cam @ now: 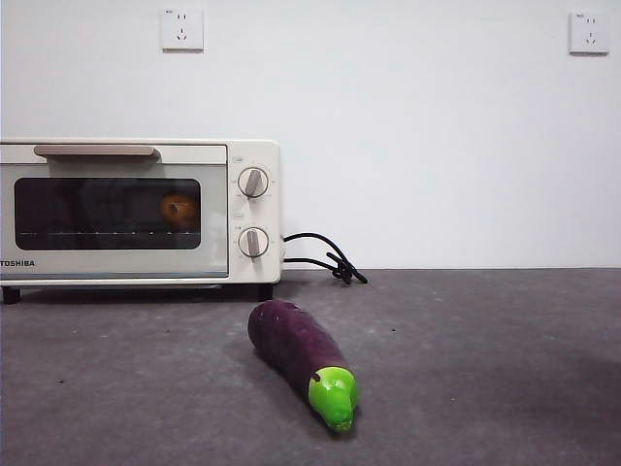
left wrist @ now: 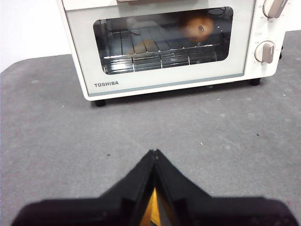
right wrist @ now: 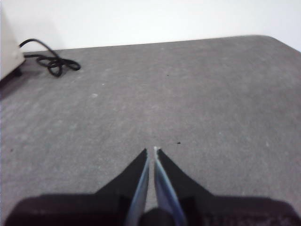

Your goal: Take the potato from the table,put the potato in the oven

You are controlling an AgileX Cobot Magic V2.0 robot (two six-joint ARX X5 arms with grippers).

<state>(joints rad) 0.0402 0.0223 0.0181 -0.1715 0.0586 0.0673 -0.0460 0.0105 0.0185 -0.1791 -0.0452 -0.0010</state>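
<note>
The orange-brown potato (cam: 179,209) lies inside the cream-white oven (cam: 254,150), on the wire rack behind the closed dark glass door. The left wrist view shows the potato (left wrist: 198,27) toward the knob side of the oven (left wrist: 164,82). My left gripper (left wrist: 154,153) hangs over the grey table (left wrist: 56,132) in front of the oven, shut with nothing in it. Over bare table (right wrist: 211,94) to the oven's right, my right gripper (right wrist: 151,149) is shut and empty too. Neither gripper shows in the front view.
A long purple eggplant (cam: 296,342) with a green tip lies on the table in front of the oven's right end. The oven's black cord (cam: 325,255) coils to its right near the wall. Two wall sockets sit high on the white wall.
</note>
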